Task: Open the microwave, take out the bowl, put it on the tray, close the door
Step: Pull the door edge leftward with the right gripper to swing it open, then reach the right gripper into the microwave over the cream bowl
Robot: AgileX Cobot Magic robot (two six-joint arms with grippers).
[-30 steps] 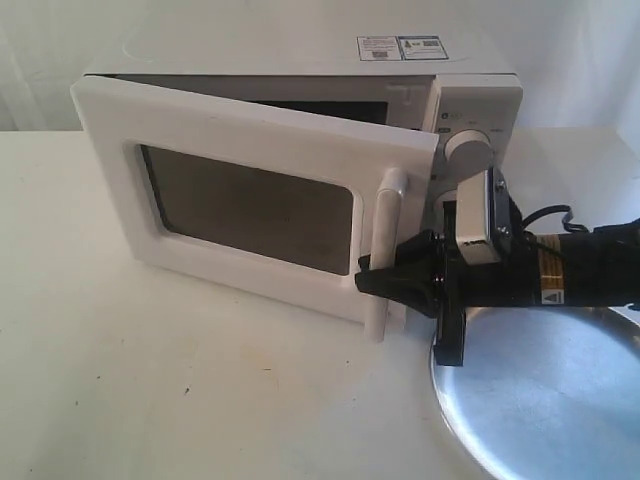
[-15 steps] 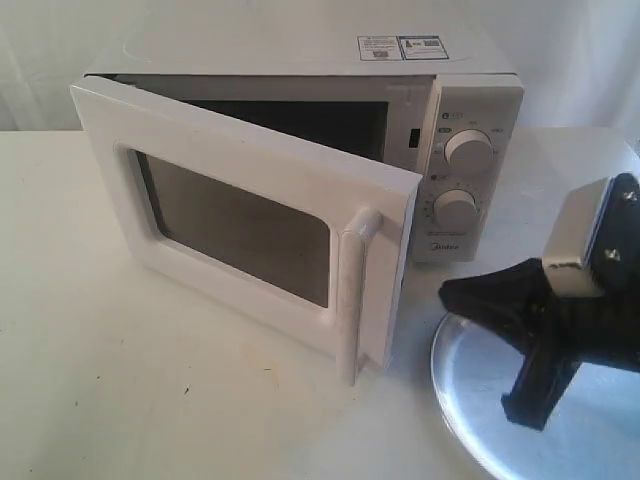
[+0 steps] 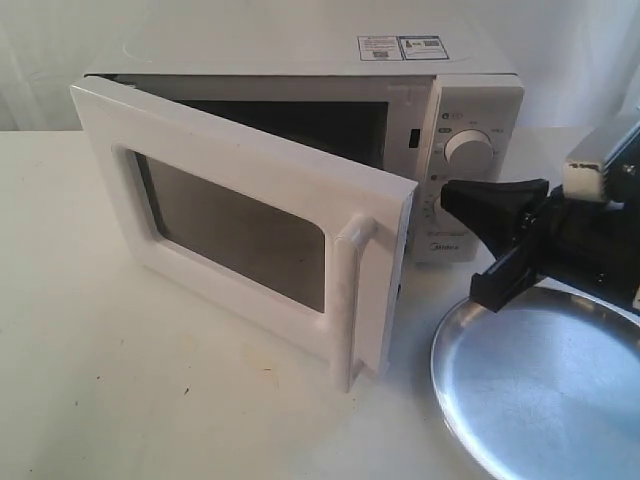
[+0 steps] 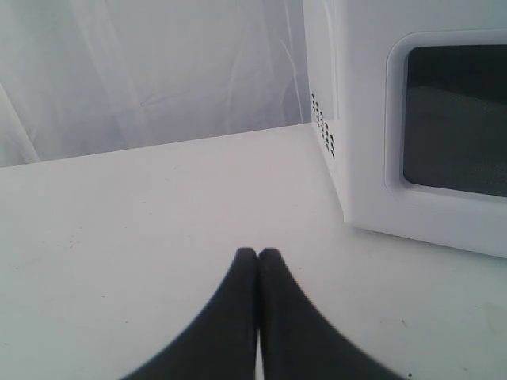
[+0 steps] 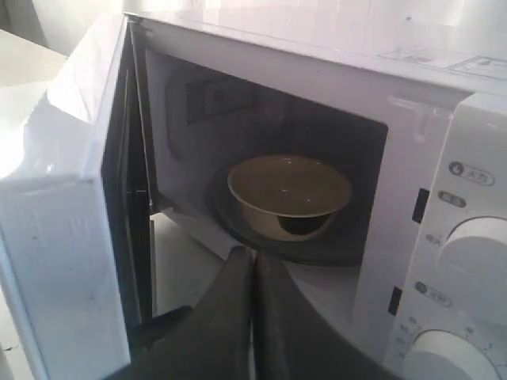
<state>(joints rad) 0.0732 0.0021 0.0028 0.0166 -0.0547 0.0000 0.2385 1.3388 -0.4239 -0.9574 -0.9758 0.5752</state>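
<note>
White microwave [image 3: 470, 100] sits at the back of the desk [image 3: 120, 380]. Its door [image 3: 240, 150] hangs part way open. Only the right wrist view looks inside, where one cream bowl [image 5: 289, 186] sits on the dark round plate [image 5: 341, 241]. In the outside view the door covers the bowl.

One shiny silver tray [image 3: 530, 400] lies at the lower right, cut off by the edge. The right claw [image 3: 450, 197] floats over the tray's far rim with its black tips pressed together, holding nothing. In the outside view it hides most of the lower of the two dials, so only the top dial [image 3: 468, 148] shows whole there.

The left claw [image 4: 257, 255] shows only in its own view. It is pinched together too, over the desk near the microwave.
</note>
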